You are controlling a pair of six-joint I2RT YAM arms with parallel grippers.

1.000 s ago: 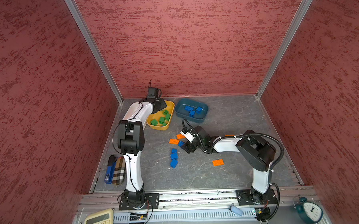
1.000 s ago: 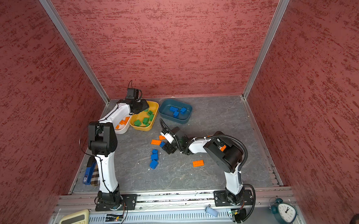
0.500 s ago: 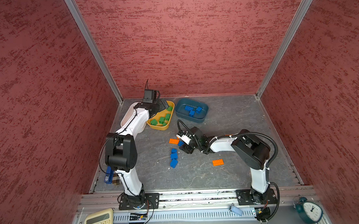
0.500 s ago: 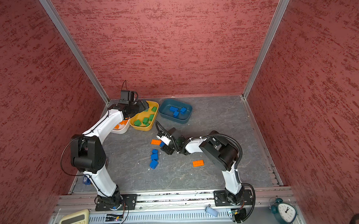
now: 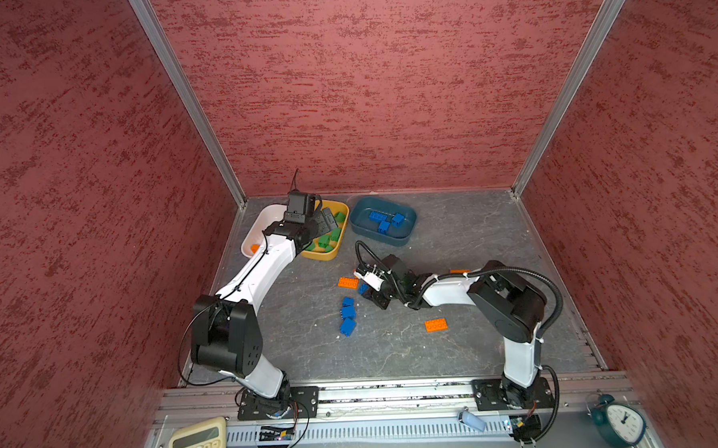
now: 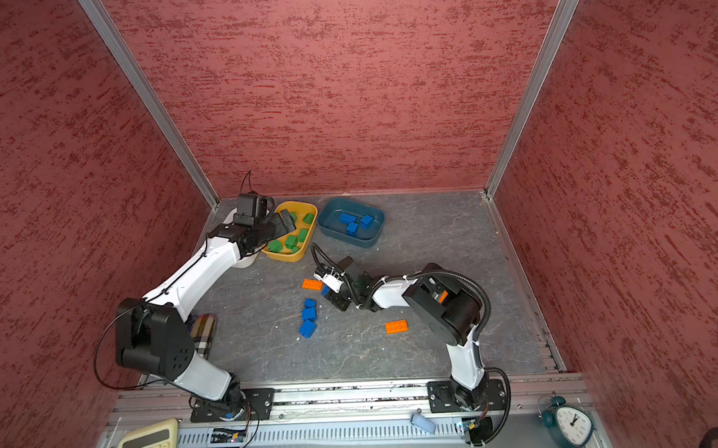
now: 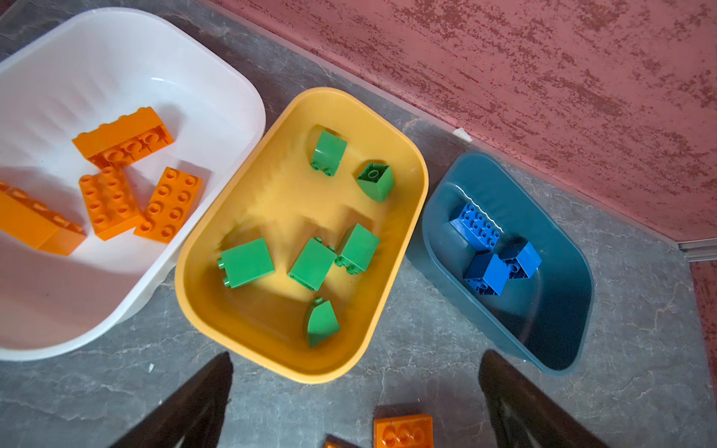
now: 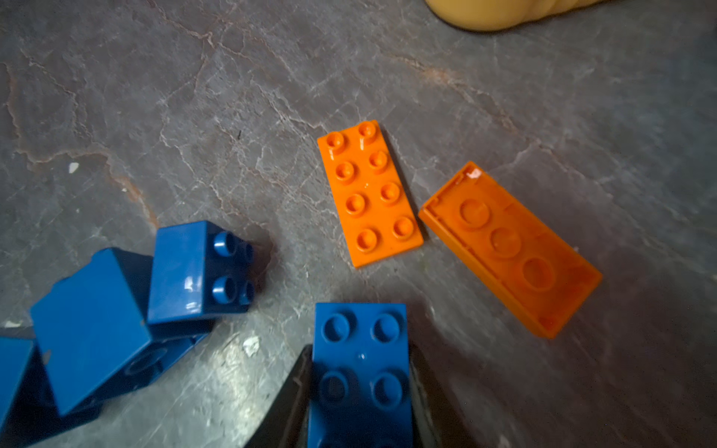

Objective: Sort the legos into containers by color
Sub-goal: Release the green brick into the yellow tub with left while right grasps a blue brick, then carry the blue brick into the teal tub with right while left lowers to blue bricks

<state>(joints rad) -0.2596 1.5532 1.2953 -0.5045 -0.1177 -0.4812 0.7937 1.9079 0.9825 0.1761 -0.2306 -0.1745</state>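
left gripper (image 6: 286,225): spread open over the yellow tub (image 6: 286,258)
yellow tub: green bricks (image 6: 291,241) inside
teal tub (image 6: 362,242): blue bricks (image 6: 353,223) inside
right gripper (image 6: 331,295): low on the floor (image 6: 412,239), closed on a blue brick (image 6: 325,291)
floor: three loose blue bricks (image 6: 309,314) in a row, several orange bricks (image 6: 312,284)

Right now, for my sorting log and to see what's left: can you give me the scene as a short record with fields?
white plastic tub: orange studded bricks only
mustard yellow plastic tub: six green bricks
dark teal plastic tub: three sorted blue bricks
grey table: three loose blue bricks, at least three flat orange plates
left gripper: fingers open, empty
right gripper: shut on held blue brick
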